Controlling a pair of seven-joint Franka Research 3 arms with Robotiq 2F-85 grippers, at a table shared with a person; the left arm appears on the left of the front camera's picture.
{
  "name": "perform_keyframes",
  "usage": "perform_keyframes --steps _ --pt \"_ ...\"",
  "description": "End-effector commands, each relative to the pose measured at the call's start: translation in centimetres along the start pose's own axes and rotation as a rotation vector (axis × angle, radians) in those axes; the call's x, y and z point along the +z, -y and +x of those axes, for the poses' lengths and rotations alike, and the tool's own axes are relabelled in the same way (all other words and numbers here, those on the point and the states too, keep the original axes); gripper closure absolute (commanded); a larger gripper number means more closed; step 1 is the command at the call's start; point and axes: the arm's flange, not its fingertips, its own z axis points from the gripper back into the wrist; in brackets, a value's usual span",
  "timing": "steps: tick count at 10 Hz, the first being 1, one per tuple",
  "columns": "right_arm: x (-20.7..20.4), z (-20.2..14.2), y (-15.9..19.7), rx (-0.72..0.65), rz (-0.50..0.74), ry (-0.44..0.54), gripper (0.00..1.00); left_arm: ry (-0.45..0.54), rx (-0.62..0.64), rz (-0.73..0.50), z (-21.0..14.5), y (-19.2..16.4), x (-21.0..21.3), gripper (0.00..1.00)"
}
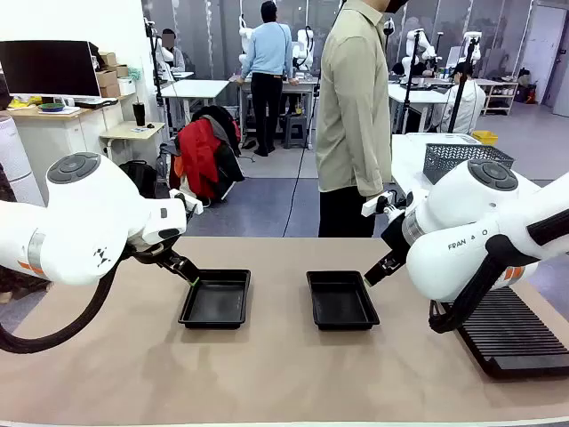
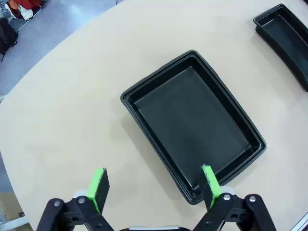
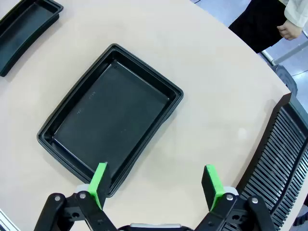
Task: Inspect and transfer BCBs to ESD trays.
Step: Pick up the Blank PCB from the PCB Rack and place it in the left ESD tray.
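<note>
Two empty black ESD trays lie side by side on the tan table: the left tray (image 1: 216, 300) (image 2: 192, 125) and the right tray (image 1: 341, 300) (image 3: 110, 120). My left gripper (image 1: 190, 277) (image 2: 154, 180) hovers open over the left tray's near-left corner, with nothing between its green pads. My right gripper (image 1: 370, 278) (image 3: 156, 180) hangs open just above the right tray's right rim, also empty. Each wrist view catches the other tray at its upper edge (image 2: 284, 33) (image 3: 24, 29). The BCBs are out of view.
A long black ribbed rack (image 1: 516, 334) (image 3: 284, 159) lies on the table's right side. A person (image 1: 356, 116) stands at the far edge, one hand (image 3: 288, 30) at their side. A grey wire-mesh basket (image 1: 462, 160) sits on a white table behind.
</note>
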Motion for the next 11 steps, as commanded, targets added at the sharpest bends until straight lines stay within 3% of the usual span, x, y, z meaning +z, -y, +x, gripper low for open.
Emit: perform_keyframes --steps 1,11 --pt "0.0 0.0 0.0 0.0 0.0 0.0 0.0 0.0 0.0 0.0 -0.01 0.0 0.0 0.0" --pt "0.0 0.0 0.0 0.0 0.0 0.0 0.0 0.0 0.0 0.0 -0.01 0.0 0.0 0.0"
